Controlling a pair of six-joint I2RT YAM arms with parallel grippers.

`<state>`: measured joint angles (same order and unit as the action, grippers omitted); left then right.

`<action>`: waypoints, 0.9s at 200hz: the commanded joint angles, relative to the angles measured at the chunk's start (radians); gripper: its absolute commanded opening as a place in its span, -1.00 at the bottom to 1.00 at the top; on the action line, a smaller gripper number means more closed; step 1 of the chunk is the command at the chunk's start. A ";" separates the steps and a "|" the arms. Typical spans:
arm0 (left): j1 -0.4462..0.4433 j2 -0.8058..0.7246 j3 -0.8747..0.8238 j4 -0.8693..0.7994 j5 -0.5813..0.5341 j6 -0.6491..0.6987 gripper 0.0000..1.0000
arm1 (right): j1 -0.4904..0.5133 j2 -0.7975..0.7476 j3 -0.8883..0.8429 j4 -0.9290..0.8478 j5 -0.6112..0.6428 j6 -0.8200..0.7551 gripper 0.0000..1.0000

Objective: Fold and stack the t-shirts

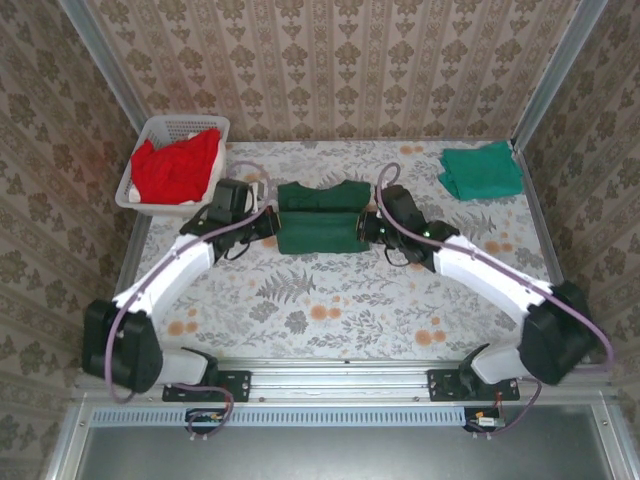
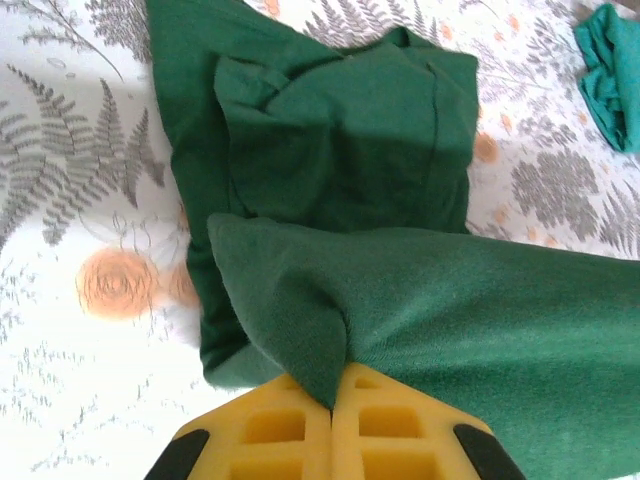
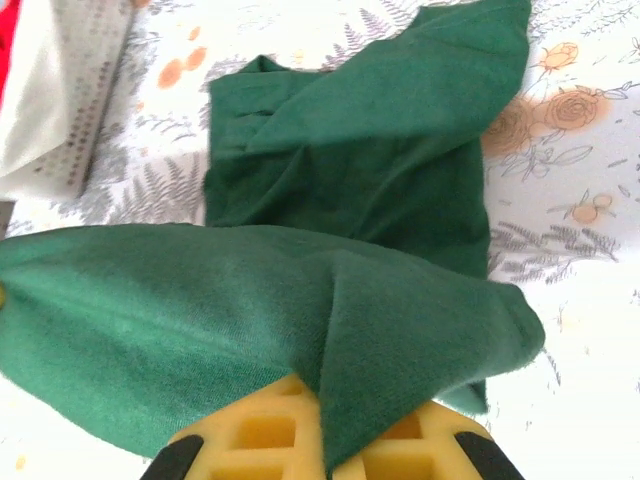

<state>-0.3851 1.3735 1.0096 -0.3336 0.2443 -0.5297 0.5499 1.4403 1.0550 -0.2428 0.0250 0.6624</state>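
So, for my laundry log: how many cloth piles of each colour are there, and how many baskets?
Dark green shirt: 1
Teal shirt: 1
Red heap: 1, pieces inside uncountable
White basket: 1
Total: 4

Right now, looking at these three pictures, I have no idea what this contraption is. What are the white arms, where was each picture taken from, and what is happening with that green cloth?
These are two robot arms bolted to the near edge of a flowered table. The wide picture comes from a camera above and behind them. The two close-ups come from a small camera on each wrist, looking out over that arm's own clamp. Each arm ends in a two-finger clamp called a gripper. The left gripper and the right gripper each pinch an edge of the dark green t-shirt, holding a fold of it raised over the rest. A teal t-shirt lies folded at the far right. Red t-shirts sit in a white basket at the far left.
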 commanded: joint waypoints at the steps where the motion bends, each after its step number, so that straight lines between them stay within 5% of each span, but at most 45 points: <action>1: 0.057 0.097 0.087 0.016 0.032 0.034 -1.00 | -0.080 0.125 0.088 0.018 -0.137 -0.032 -1.00; 78: 0.149 0.608 0.526 -0.074 0.161 0.062 -0.99 | -0.252 0.531 0.422 -0.001 -0.378 -0.005 -1.00; 103: 0.156 0.723 0.682 -0.129 0.174 0.064 -0.72 | -0.281 0.629 0.535 -0.054 -0.395 -0.012 -1.00; 115: 0.158 0.761 0.751 -0.160 0.162 0.066 -0.18 | -0.294 0.659 0.567 -0.057 -0.395 -0.010 -0.73; 133: 0.163 0.807 0.840 -0.193 0.140 0.081 -0.18 | -0.314 0.708 0.636 -0.083 -0.402 -0.015 -0.62; 157: 0.174 0.818 0.895 -0.222 0.156 0.090 -0.13 | -0.337 0.733 0.719 -0.148 -0.403 -0.042 -0.24; 169: 0.172 0.775 0.845 -0.201 0.141 0.105 0.00 | -0.337 0.701 0.720 -0.165 -0.374 -0.071 -0.14; 180: 0.169 0.724 0.779 -0.172 0.112 0.120 0.22 | -0.332 0.653 0.693 -0.175 -0.334 -0.090 0.21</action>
<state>-0.2207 2.1876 1.8591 -0.4870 0.3923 -0.4587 0.2150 2.1715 1.7351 -0.3420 -0.3553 0.6212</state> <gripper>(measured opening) 0.540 0.484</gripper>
